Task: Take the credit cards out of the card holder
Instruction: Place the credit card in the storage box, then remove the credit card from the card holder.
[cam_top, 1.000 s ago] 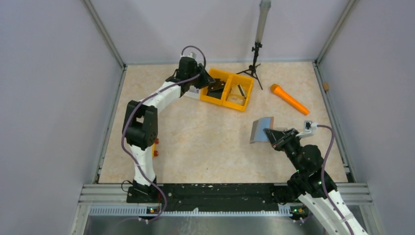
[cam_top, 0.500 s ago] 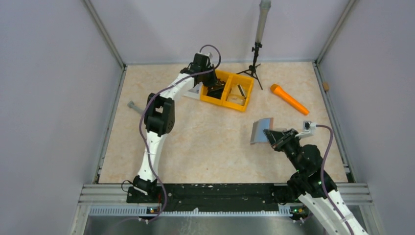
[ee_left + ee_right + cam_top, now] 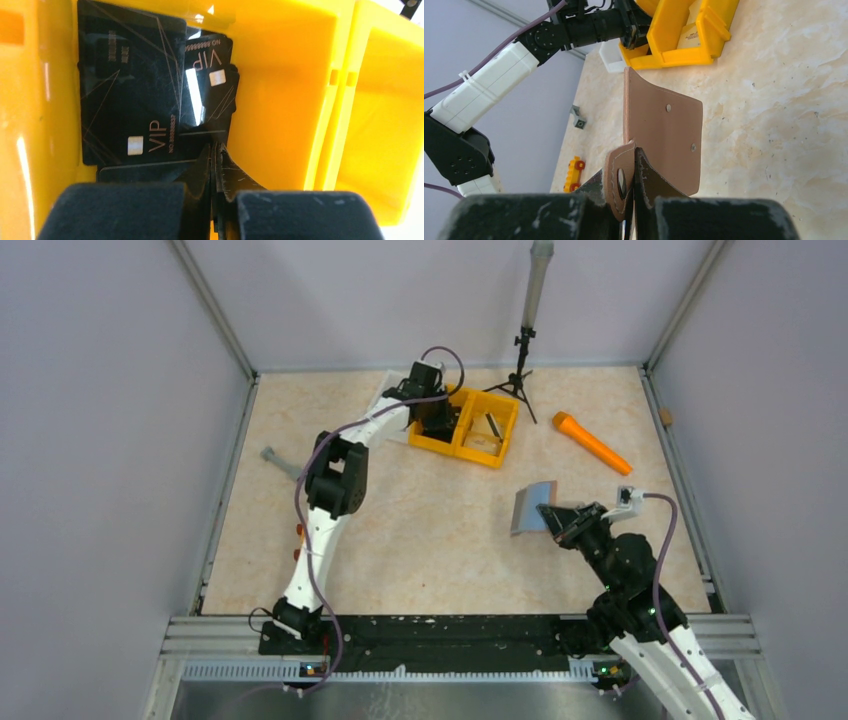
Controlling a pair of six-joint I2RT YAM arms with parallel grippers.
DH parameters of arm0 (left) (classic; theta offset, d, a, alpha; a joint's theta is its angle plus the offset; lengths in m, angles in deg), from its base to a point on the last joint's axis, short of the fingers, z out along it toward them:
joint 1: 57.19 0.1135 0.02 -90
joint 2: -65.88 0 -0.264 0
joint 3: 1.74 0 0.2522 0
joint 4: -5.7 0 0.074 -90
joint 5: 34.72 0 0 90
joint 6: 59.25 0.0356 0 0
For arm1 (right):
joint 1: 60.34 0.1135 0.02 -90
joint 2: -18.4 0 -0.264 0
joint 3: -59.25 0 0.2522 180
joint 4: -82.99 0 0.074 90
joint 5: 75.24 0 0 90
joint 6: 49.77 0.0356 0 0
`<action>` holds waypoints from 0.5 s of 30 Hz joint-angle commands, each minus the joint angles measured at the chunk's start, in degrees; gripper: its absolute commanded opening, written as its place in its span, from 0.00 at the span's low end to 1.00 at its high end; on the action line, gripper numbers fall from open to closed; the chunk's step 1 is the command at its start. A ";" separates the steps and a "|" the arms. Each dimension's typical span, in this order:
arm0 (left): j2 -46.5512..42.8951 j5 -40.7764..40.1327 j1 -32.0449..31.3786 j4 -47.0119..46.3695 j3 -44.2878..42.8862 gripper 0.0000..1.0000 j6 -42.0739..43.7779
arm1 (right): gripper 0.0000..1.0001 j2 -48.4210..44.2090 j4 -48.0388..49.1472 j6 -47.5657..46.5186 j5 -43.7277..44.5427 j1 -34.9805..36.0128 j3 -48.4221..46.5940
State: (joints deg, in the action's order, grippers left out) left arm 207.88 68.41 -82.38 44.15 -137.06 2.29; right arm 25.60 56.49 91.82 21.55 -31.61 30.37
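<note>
Top external view is showing the table (image 3: 430,540) with the left arm (image 3: 335,475) reaching far across to the yellow bin (image 3: 470,454), its left gripper (image 3: 437,422) dipping into the bin's left compartment. Nearer the right side, the right gripper (image 3: 562,522) is holding the card holder (image 3: 533,506) lifted off the table and spread open, its pale inside turned toward the overhead camera. From there I cannot tell whether any card is sitting in it.

Left wrist view is giving what the overhead misses. The credit cards (image 3: 130,100), black and overlapping, are lying in the bin. The jaws are pressed together with nothing seen between them, tips just beside a card's edge.

Right wrist view is showing the holder's brown outside and its tab (image 3: 616,175) pinched between the fingers. That tab is looking like the weak point, since so thin and floppy a hold could be letting the holder swing or slip. On lifting out, the closed tips could also be catching a card edge and dragging it over the wall.
</note>
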 commanded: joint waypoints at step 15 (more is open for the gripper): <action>-41.71 1.48 -0.21 -3.70 35.88 0.18 0.89 | 0.00 8.24 15.95 2.26 -10.59 -0.25 -1.59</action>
State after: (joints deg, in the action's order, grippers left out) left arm 177.32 64.93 -82.62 44.74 -111.36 4.08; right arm 31.91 62.85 92.10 16.20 -31.61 30.40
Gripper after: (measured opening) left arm 0.119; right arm 0.039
